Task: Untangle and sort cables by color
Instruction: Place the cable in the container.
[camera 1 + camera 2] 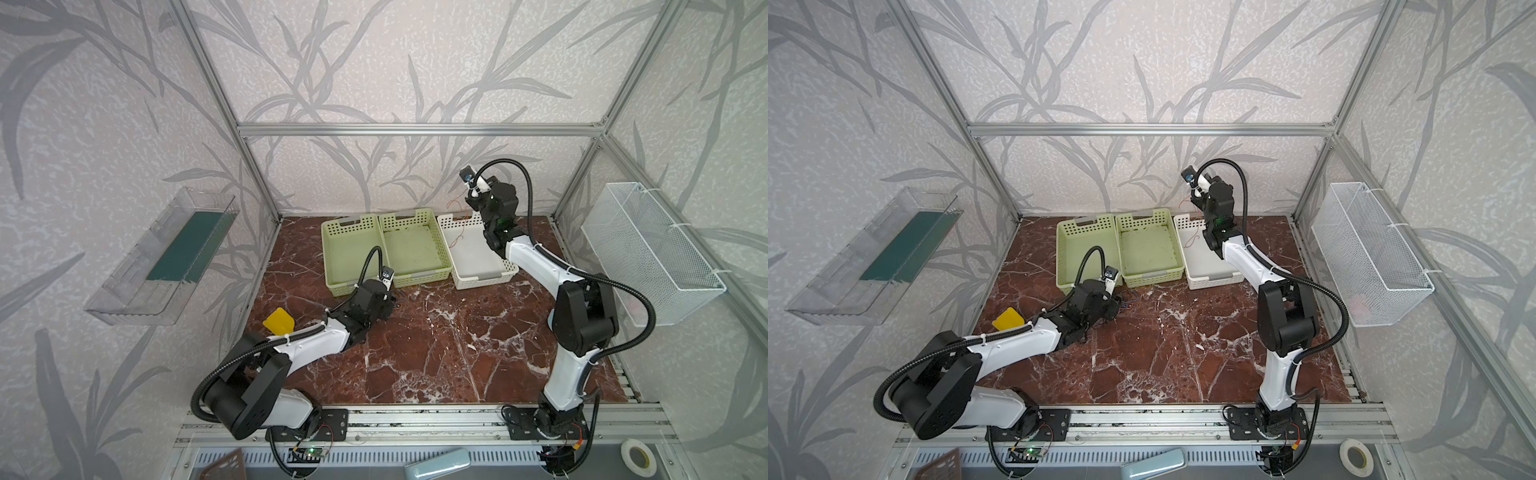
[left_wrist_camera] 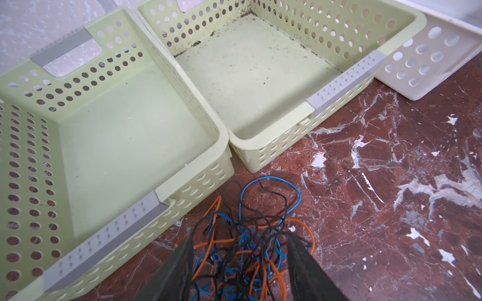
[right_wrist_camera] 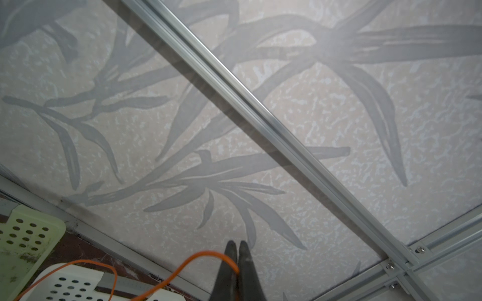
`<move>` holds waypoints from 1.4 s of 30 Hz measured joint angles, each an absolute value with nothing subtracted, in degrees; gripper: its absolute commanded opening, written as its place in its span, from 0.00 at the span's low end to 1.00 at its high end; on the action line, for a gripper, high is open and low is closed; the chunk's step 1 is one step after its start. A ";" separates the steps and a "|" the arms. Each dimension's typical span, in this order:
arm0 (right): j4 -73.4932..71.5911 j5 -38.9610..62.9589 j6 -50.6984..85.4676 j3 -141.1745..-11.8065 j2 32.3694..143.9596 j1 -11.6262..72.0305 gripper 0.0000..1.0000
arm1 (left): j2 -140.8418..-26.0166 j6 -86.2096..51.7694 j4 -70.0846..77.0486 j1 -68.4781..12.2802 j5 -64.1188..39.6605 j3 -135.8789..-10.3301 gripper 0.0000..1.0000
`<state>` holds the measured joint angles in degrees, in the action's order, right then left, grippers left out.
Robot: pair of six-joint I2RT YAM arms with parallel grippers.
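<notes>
I see a loose tangle of cables point(image 2: 247, 242) on the surface point(image 2: 378, 213), left of centre, just on the near side of the green baskets point(image 2: 221, 138). The thin blue, orange and black wires are looped through one another. One blue cable point(image 2: 271, 178) bulges out in a wide far-side loop. The heap lies between the spread fingers of the left end effector point(image 2: 240, 234). A single orange cable point(image 3: 182, 265) is well apart from it, pinched in the closed right end effector point(image 3: 238, 251) at far right, its slack curling over the white basket point(image 1: 478, 279).
</notes>
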<state>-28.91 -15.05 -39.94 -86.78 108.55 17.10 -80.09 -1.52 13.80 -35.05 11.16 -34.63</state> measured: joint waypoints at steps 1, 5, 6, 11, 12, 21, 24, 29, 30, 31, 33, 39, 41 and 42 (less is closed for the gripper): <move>-28.97 -15.05 -39.48 -85.73 108.55 16.80 0.00 | -80.18 -1.56 13.80 -35.05 11.03 -34.63 0.59; -29.87 -15.25 -37.89 -80.95 108.36 16.32 0.00 | -80.49 -1.80 13.72 -35.05 10.85 -34.63 0.59; -30.06 -15.40 -37.36 -79.35 108.14 16.32 0.00 | -80.51 -1.96 13.72 -35.05 10.87 -34.63 0.59; -30.63 -15.62 -34.17 -71.75 106.43 16.34 0.24 | -80.51 -2.50 13.74 -35.05 11.11 -34.63 0.60; -30.61 -15.59 -33.58 -70.54 106.17 16.36 0.38 | -80.51 -2.59 13.74 -35.05 11.20 -34.63 0.60; -25.41 -15.46 -28.18 -65.91 102.28 16.58 0.99 | -80.51 -3.07 13.69 -35.05 12.45 -34.63 0.62; -24.27 -15.46 -26.55 -64.49 100.03 16.88 0.99 | -80.51 -3.66 13.63 -35.05 13.23 -34.63 0.63; -18.02 -14.57 -23.66 -63.88 96.05 16.97 0.99 | -80.55 -4.56 13.08 -35.03 14.41 -34.63 0.65; -16.64 -14.26 -23.14 -63.86 95.26 16.99 0.99 | -80.60 -4.78 12.99 -35.03 14.63 -34.63 0.65; -15.07 -13.65 -22.44 -63.86 94.35 16.97 0.99 | -80.75 -5.02 12.82 -35.03 14.90 -34.63 0.65; -11.81 -12.12 -21.39 -63.83 92.58 16.97 0.99 | -81.12 -5.34 12.40 -34.98 15.00 -34.63 0.65; -0.86 -6.42 -18.87 -65.25 90.50 16.97 0.99 | -82.74 -6.11 12.27 -34.87 14.76 -34.63 0.65; 1.93 -5.85 -18.00 -65.39 90.50 17.04 0.99 | -83.33 -6.24 12.27 -34.83 14.66 -34.63 0.65; 2.96 -5.54 -17.63 -65.39 90.50 17.04 0.99 | -83.53 -6.26 12.27 -34.83 14.61 -34.63 0.65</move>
<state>2.96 -5.54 -17.63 -65.39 90.50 17.04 -83.53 -6.26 12.27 -34.83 14.61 -34.63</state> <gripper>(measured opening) 0.990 0.646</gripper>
